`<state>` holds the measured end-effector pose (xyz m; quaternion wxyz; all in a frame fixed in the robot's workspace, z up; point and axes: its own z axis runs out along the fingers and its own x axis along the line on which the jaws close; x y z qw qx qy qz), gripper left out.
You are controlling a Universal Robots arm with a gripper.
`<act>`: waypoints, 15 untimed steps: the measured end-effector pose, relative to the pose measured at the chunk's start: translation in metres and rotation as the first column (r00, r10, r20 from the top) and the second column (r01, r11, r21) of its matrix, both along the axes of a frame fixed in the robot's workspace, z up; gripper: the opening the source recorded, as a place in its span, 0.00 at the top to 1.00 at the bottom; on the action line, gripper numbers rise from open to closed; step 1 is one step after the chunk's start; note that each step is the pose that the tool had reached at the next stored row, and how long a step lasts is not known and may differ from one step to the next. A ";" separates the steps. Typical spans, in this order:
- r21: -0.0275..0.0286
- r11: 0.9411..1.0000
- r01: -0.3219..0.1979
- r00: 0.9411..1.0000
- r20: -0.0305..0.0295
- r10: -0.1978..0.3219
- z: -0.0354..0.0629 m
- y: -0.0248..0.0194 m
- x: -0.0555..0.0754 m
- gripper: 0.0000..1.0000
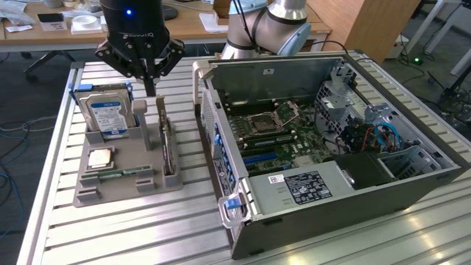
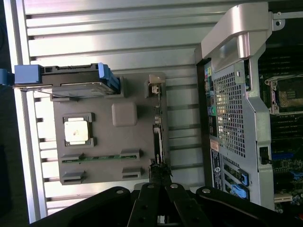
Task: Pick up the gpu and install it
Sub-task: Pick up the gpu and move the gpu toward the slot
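The gpu (image 1: 169, 141) stands on edge in the gray holder tray (image 1: 110, 190), on the side nearest the computer case (image 1: 353, 193). Its long axis runs along the case wall. The gripper (image 1: 151, 88) hangs above, fingers pressed together.

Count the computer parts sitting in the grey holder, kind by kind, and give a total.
hard drive: 1
CPU: 1
RAM stick: 1
gpu: 1
Total: 4
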<state>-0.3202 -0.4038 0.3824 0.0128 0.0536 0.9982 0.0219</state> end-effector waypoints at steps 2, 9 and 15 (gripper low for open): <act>0.000 1.000 0.000 1.000 0.000 0.000 0.0000 0.0000 0.000 0.89; 0.000 1.000 0.000 1.000 0.000 0.000 0.0000 0.0000 0.000 0.65; 0.002 1.000 0.000 1.000 0.000 0.000 -0.0004 0.0000 0.000 0.58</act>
